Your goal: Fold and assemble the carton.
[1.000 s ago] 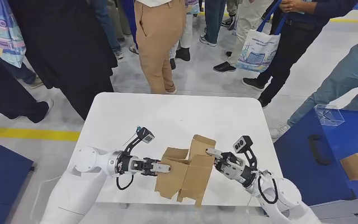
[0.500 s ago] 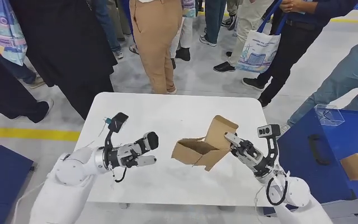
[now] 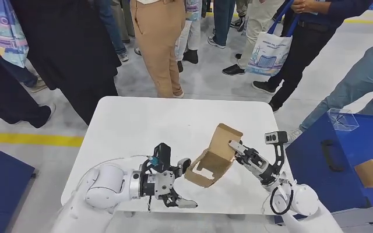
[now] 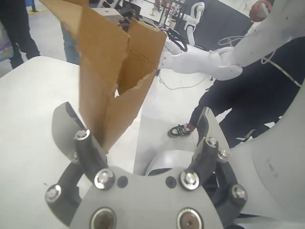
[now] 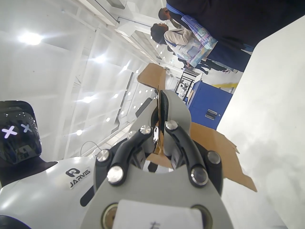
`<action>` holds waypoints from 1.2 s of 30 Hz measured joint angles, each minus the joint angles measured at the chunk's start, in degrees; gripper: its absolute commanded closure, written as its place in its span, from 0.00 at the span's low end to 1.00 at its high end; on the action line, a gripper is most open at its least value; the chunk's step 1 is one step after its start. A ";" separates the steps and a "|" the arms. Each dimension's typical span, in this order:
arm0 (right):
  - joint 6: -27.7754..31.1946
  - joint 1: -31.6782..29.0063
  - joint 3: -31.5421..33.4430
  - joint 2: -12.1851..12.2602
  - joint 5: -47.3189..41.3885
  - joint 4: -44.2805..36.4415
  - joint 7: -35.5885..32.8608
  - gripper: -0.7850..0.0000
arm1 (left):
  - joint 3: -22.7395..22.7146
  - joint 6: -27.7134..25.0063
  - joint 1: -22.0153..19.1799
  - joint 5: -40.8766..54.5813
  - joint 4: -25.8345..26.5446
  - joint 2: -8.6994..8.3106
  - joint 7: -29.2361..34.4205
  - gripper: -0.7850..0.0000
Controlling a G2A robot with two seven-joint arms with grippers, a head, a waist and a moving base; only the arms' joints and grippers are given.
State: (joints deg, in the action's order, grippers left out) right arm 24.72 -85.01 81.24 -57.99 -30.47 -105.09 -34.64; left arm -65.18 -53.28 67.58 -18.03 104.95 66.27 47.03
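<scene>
A brown cardboard carton (image 3: 213,156), partly folded with flaps loose, is held tilted above the white table (image 3: 175,122) right of centre. My right gripper (image 3: 236,148) is shut on the carton's upper right wall; in the right wrist view its fingertips (image 5: 164,101) pinch a cardboard edge of the carton (image 5: 209,148). My left gripper (image 3: 187,185) is open at the carton's lower left corner. In the left wrist view that corner of the carton (image 4: 104,60) sits just inside one of the fingers (image 4: 69,117) of the left gripper (image 4: 135,122).
Several people stand close around the table's far edge and right side. A blue cabinet (image 3: 326,169) stands to the right, with a clear plastic box (image 3: 342,118) on it. The table's front edge runs just under both arms.
My left arm swung in from the table's left side to the carton's lower corner, its gripper opening wide. The right gripper tilted the carton and lifted it, shifting it right and toward the far edge.
</scene>
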 measured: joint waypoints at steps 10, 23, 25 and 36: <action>-1.80 0.05 -3.16 -0.72 1.64 -1.35 0.57 1.00 | 4.99 0.94 -1.55 2.74 2.23 -0.88 4.16 0.00; -4.07 -0.69 -3.73 -1.15 -1.35 -1.83 -1.54 1.00 | 9.47 3.79 -7.13 3.14 -3.71 -0.17 -0.07 0.00; -4.09 -0.68 -3.71 -1.16 -1.38 -1.83 -1.55 1.00 | 9.46 3.79 -7.11 3.14 -3.70 -0.18 -0.06 0.00; -4.06 -0.68 -3.71 -1.15 -1.34 -1.83 -1.51 1.00 | 9.46 3.78 -7.11 3.14 -3.68 -0.18 -0.04 0.00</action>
State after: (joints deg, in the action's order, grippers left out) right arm 20.66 -85.69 77.53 -59.14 -31.81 -106.92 -36.15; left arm -55.72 -49.50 60.48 -14.89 101.27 66.09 46.99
